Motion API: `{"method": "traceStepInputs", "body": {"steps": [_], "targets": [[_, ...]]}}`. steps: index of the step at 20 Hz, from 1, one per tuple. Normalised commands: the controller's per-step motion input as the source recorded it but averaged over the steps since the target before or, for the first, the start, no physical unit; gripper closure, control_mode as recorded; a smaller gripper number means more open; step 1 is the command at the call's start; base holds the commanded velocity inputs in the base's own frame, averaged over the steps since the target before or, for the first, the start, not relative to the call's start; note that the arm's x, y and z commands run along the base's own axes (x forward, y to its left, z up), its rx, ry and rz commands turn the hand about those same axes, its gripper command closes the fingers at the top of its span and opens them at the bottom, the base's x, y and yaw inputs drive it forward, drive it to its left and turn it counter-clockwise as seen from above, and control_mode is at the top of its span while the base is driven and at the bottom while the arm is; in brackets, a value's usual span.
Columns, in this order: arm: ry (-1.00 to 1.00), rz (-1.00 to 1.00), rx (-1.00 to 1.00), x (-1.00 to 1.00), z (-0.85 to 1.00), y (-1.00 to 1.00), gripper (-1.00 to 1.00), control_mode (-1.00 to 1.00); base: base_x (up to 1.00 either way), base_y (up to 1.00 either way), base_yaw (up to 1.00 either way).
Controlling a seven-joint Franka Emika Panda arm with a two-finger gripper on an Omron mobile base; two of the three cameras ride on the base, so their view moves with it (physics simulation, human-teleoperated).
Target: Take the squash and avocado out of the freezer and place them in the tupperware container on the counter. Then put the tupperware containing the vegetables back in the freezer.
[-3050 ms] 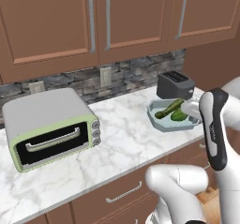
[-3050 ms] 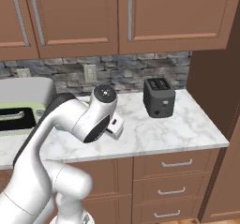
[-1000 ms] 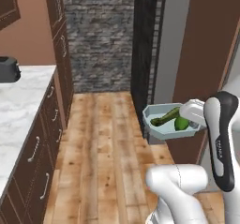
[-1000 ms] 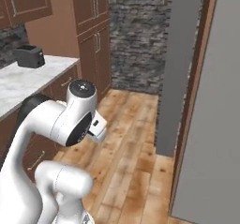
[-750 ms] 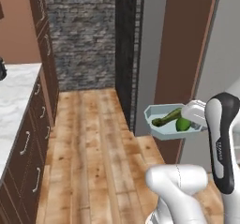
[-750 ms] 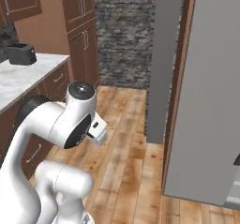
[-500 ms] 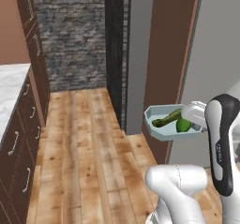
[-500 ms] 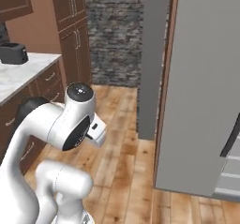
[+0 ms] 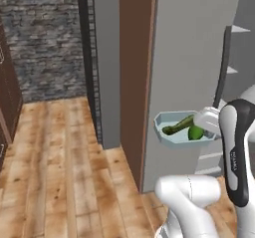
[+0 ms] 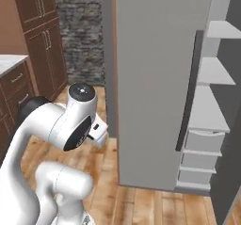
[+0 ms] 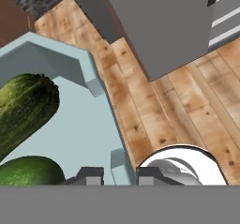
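While the hand view looks down past the tray, the gripper [image 11: 119, 171] sits at 6 o'clock, fingers pinched tight on the rim wall of the tupperware container [image 11: 70, 73]; one finger inside the wall, one outside. Nothing else touches the tool.

Left base view: tupperware container [image 9: 169, 137] is carried clear of the floor at roughly 3 o'clock of frame, held level at the end of the arm, gripper [image 9: 206, 122] on its right-hand rim. Squash [image 9: 178, 126] lies slanted across the tray, one end resting up toward the gripper side. Avocado [image 9: 196, 133] sits just beside it at the tray's 4 o'clock corner, touching or nearly touching the squash.

Hand view: squash [image 11: 23, 108] at 9 o'clock, avocado [image 11: 30, 171] at 7 o'clock, both inside the tray.

Edges and room:
- Door left of the open compartment is closed, flat grey face toward the base; the tray's far rim is close in front of it, contact can't be judged.
- Door handle [image 10: 188, 92] runs along the door's edge at 3 o'clock in the right base view.
- Shelves [image 10: 219, 31] show past the door edge at 2–3 o'clock, drawers [image 10: 202, 141] below them.
- Wooden floor [image 9: 55, 172] is open at 7–9 o'clock.
- Counter [image 10: 9, 61] edge sits well apart at 9 o'clock of the right base view.
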Motion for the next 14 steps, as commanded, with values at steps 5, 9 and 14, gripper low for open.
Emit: {"method": "traceStepInputs", "body": {"steps": [5, 9, 14], "targets": [[0.0, 0.0, 0.0, 0.0, 0.0, 0.0, 1.0, 1.0, 0.93, -0.45, -0.08], [0.0, 0.0, 0.0, 0.0, 0.0, 0.0, 1.0, 1.0, 0.95, -0.19, -0.11], [0.0, 0.0, 0.0, 0.0, 0.0, 0.0, 1.0, 1.0, 0.77, -0.09, -0.13]]}}
